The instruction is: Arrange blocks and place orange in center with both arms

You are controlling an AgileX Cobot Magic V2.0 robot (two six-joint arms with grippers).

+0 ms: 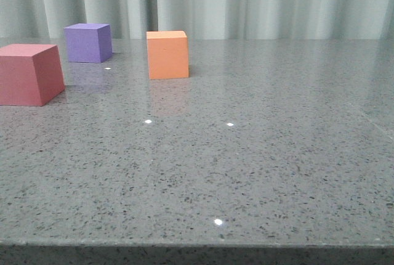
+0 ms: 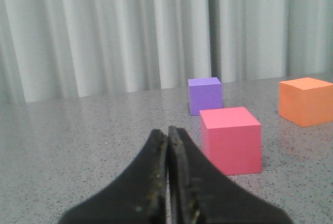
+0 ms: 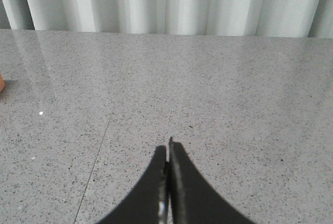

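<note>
Three blocks stand on the grey table (image 1: pixel 246 172). The red-pink cube (image 1: pixel 28 74) is nearest, at the far left. Behind it sits the purple cube (image 1: pixel 88 42). The orange cube (image 1: pixel 167 54) stands to their right, apart from both. Neither arm shows in the front view. My left gripper (image 2: pixel 167 130) is shut with nothing in it, well above the table, short of the red-pink cube (image 2: pixel 231 139); the purple cube (image 2: pixel 205 95) and orange cube (image 2: pixel 305 101) lie beyond. My right gripper (image 3: pixel 168 147) is shut and empty over bare table, with a sliver of the orange cube (image 3: pixel 1 83) at the view's edge.
Pale pleated curtains (image 1: pixel 246 3) hang behind the table. The table's front edge (image 1: pixel 197 244) runs along the bottom of the front view. A thin seam line (image 3: pixel 104 135) crosses the table surface in the right wrist view.
</note>
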